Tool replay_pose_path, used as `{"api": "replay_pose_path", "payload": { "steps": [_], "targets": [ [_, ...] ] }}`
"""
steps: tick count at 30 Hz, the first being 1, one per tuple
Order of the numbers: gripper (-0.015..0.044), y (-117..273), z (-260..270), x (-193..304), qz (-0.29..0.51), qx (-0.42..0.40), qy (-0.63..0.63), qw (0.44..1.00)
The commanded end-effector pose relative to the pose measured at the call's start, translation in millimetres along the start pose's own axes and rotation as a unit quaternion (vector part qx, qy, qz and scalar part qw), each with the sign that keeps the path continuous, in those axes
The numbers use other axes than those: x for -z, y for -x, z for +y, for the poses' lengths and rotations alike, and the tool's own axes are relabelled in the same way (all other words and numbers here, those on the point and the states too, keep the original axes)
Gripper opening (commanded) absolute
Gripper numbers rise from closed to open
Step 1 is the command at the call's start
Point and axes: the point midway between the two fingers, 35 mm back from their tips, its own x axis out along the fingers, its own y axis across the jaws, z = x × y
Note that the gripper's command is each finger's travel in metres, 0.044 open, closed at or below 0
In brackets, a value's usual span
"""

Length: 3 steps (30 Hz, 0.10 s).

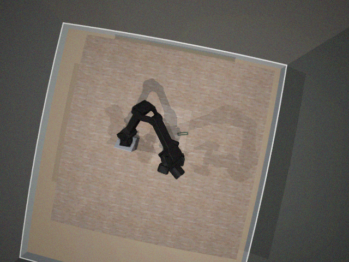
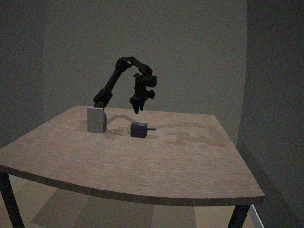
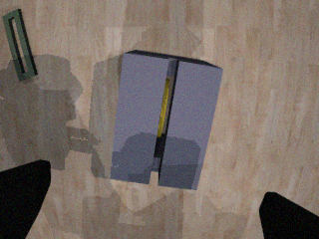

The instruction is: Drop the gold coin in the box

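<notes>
The gold coin (image 3: 163,107) shows through the slot in the wrist view as a thin yellow strip on edge, between the two lid halves. In the exterior view no part of it stands above the lid. The closed grey box (image 2: 138,130) (image 3: 142,100) stands upright on the table; the arm hides it in the top view. My gripper (image 2: 139,111) (image 3: 159,190) is open and empty, above the box, with its fingertips wide apart. The dark-green holder (image 2: 151,129) (image 3: 24,42) is empty and lies on the table beside the box.
The arm's pale grey base block (image 1: 124,146) (image 2: 96,120) stands left of the box in the exterior view. The wooden table (image 1: 140,197) (image 2: 122,166) carries the box, the holder and the base block. Arm shadows fall across it.
</notes>
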Motion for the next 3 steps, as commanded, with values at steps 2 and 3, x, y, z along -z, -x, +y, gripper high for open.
{"api": "replay_pose_path", "payload": {
  "steps": [2, 3],
  "targets": [
    [0.0440, 3.3, 0.3, 0.6, 0.001, 0.001, 0.003, 1.000],
    [0.0440, 3.3, 0.3, 0.6, 0.001, 0.001, 0.003, 1.000]
  ]
}}
